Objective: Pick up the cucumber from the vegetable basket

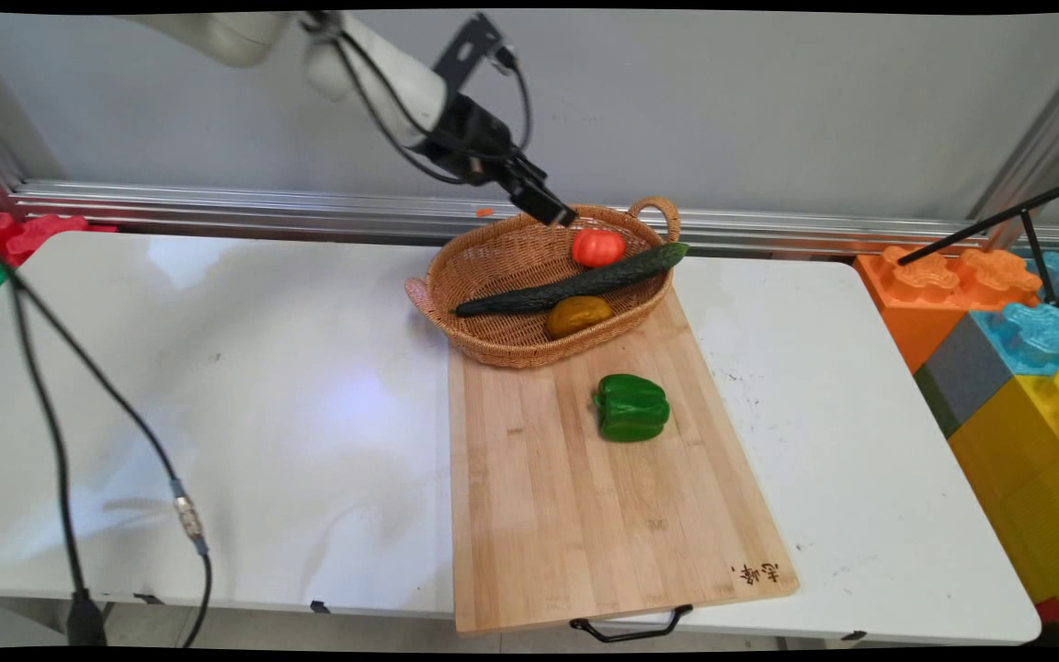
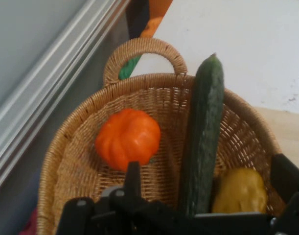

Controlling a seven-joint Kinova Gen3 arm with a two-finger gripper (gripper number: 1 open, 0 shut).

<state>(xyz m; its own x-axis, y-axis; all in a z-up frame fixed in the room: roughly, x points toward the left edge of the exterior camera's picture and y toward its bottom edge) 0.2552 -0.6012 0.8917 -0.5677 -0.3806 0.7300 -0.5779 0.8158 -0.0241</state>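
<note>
The arm slants down from the upper left of the frame, its jaws (image 1: pixel 555 213) spread open and empty, hanging above the far rim of the wicker basket (image 1: pixel 493 267) at upper centre. In the basket lie an orange-red tomato (image 1: pixel 597 246), a long cucumber (image 1: pixel 575 280) and a yellow-brown potato (image 1: pixel 577 315). Just below it, a green pepper (image 1: pixel 631 407) rests on the wooden cutting board (image 1: pixel 566 496) on the white table (image 1: pixel 217 386).

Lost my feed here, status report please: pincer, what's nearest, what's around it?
Pincer open, empty, above wicker basket back rim. Nearest: tomato; cucumber and yellow-brown potato alongside. Green pepper apart on cutting board.
</note>
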